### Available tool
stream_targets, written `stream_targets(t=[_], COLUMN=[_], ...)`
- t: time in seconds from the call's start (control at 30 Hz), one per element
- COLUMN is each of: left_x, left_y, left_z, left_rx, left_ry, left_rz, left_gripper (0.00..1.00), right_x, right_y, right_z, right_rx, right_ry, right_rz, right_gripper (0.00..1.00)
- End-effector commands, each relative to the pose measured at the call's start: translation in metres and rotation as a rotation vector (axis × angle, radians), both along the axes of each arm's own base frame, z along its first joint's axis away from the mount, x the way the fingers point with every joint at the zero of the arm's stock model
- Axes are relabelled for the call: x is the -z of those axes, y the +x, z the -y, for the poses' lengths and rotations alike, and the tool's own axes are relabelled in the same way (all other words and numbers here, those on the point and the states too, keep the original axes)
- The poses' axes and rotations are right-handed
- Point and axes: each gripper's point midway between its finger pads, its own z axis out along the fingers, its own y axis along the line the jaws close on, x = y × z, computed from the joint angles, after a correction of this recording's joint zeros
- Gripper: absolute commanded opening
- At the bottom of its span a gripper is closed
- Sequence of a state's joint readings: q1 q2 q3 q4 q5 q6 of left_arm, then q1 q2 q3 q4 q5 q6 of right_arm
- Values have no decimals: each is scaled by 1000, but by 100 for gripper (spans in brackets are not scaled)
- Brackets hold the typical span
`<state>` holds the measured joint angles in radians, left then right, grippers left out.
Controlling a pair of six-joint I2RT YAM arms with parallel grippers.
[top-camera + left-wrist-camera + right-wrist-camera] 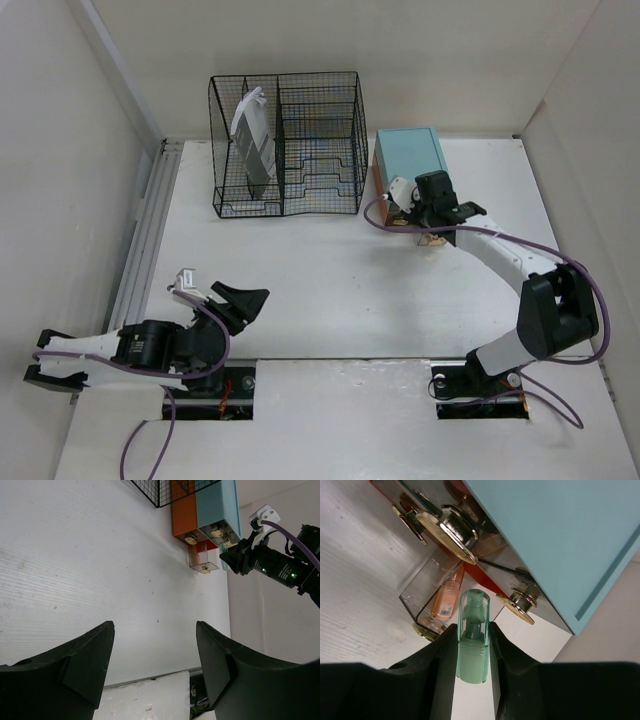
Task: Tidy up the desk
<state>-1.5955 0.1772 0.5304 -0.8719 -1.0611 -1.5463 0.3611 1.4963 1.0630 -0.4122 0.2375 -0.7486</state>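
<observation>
The desk [330, 280] is a wide white tabletop between white walls. My right gripper [472, 627] is shut on a small pale green bottle with a clear cap [472, 645], held just in front of the teal-topped drawer box [560, 535]. Below the bottle a clear drawer [415, 600] stands pulled out with an orange bottle [447, 597] lying in it. In the top view the right gripper [428, 218] is at the box's front face [408, 152]. My left gripper [155, 630] stands open raised over the near left of the desk [243, 305], with nothing between its fingers.
A black wire rack [320, 150] stands at the back, left of the drawer box, with a grey and white flat item [253, 140] upright in its left compartment. The box's other drawers have gold knobs [447, 530]. A metal rail [150, 230] runs along the left wall.
</observation>
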Motion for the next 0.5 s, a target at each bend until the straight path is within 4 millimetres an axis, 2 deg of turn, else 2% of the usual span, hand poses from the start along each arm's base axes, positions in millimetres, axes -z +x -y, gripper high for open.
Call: stream_targets(t=[0.0,0.47], left_x=[-3,1], left_y=[4,3], left_z=[-3,-3], left_rx=[-41,-36], left_ry=[-62,-81], left_rz=[-6,-16], left_gripper=[63,63], right_x=[-18,-21], right_y=[15,28], right_z=[4,2], right_rx=[-18,-94], right_ry=[-13,-86], right_rz=[66,84], right_gripper=[14,17])
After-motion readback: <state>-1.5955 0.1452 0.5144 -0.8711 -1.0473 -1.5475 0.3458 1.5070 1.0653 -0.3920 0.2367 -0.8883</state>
